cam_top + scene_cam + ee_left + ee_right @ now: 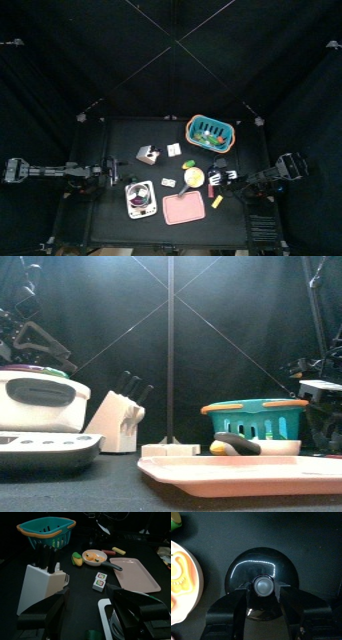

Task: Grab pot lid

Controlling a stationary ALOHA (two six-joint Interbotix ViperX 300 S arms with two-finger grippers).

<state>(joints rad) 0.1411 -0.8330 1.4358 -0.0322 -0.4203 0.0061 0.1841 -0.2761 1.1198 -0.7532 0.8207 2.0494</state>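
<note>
Black table (120,140) amid black curtains (80,60), cluttered with kitchenware.

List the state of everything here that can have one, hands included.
pot lid: flat on the table, knob up, not lifted.
right hand: open, jaws either side of the lid's knob.
left hand: open, holding nothing.
knife block: upright, knives in it.
basket: upright, colourful items inside.
pink tray: flat, bare.
small pan: upright, yellow food inside.
</note>
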